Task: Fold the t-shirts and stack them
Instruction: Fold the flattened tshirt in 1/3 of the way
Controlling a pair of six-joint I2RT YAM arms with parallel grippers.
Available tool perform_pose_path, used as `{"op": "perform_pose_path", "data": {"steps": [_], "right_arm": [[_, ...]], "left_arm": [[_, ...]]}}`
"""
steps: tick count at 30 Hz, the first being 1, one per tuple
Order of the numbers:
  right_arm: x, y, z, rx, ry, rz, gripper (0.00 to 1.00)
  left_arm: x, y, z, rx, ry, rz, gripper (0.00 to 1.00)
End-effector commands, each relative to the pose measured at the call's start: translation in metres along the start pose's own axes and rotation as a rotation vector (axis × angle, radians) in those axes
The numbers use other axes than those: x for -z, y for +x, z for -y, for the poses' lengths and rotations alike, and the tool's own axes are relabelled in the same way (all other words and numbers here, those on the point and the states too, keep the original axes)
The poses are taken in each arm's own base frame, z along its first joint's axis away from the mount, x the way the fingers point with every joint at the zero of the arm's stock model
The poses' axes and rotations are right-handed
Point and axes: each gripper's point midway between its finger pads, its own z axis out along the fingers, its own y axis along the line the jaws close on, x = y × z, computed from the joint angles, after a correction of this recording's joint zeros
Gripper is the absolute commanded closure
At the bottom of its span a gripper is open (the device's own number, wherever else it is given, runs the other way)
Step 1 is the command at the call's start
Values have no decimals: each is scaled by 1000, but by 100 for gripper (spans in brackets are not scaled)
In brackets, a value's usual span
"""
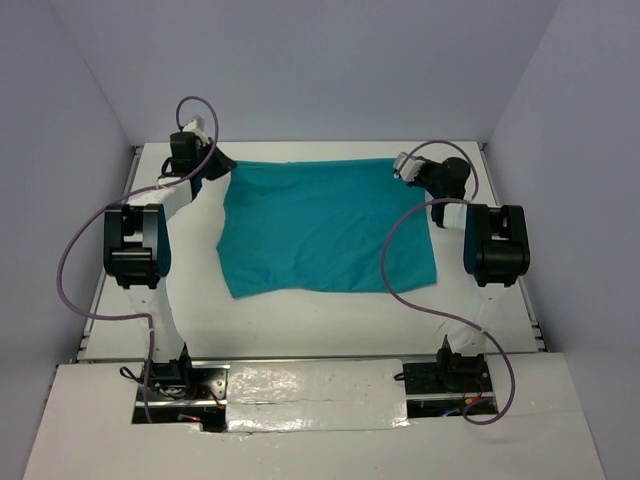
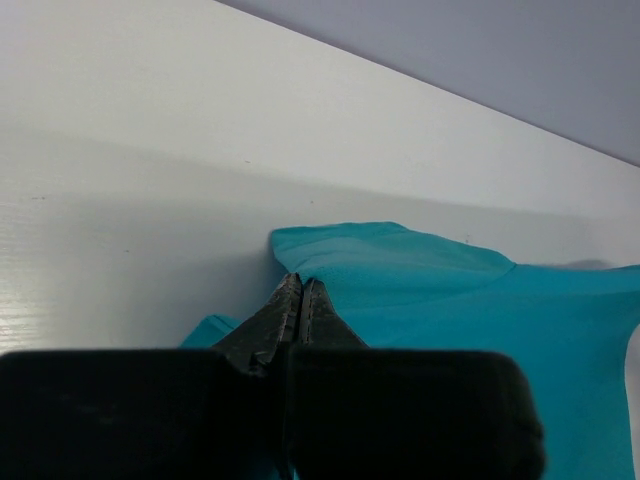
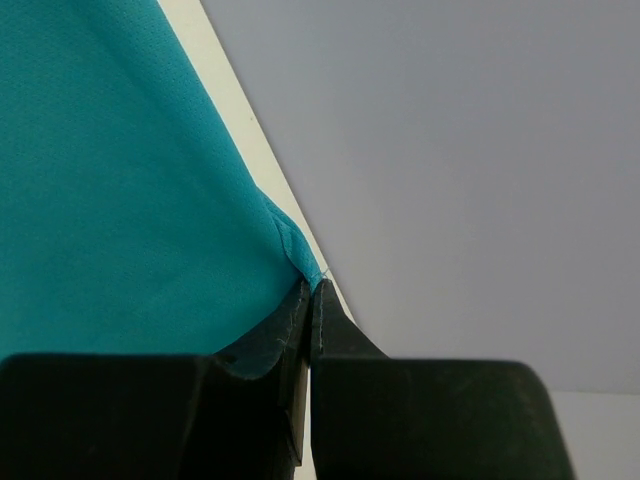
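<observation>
One teal t-shirt point(image 1: 325, 225) lies spread on the white table point(image 1: 300, 320), its far edge stretched straight between my two grippers. My left gripper point(image 1: 226, 168) is at the shirt's far left corner. In the left wrist view its jaws point(image 2: 301, 283) are pressed together with the t-shirt point(image 2: 480, 300) bunched around the tips. My right gripper point(image 1: 403, 166) is at the far right corner. In the right wrist view its tips point(image 3: 314, 287) are shut on the very corner of the t-shirt point(image 3: 120, 200), a loose thread showing there.
Pale walls enclose the table at the back and both sides, close behind both grippers. Purple cables point(image 1: 75, 270) loop out from each arm. A shiny white sheet point(image 1: 315, 390) covers the near edge between the arm bases.
</observation>
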Motion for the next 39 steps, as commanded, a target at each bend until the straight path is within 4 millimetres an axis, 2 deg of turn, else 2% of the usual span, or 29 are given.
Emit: {"op": "perform_pose_path", "data": {"steps": [1, 6, 12, 19, 21, 29, 34, 39], "right_arm": [[-6, -6, 32, 12, 105, 11, 100], [-1, -15, 20, 0, 59, 58, 100], [12, -30, 9, -8, 12, 107, 100], [20, -34, -4, -1, -43, 115, 100], [22, -36, -3, 8, -43, 118, 100], [27, -26, -14, 40, -103, 71, 100], [25, -16, -22, 46, -141, 27, 100], [19, -6, -21, 52, -155, -23, 100]], "left_arm": [[-8, -14, -4, 2, -25, 40, 100], [-6, -9, -2, -9, -10, 33, 100], [8, -4, 5, -24, 22, 37, 100], [20, 12, 5, -44, 30, 9, 100], [24, 12, 6, -48, 28, 11, 100], [33, 23, 9, -68, 38, -14, 100], [38, 31, 11, -78, 49, -36, 100], [40, 42, 11, -82, 52, -76, 100]]}}
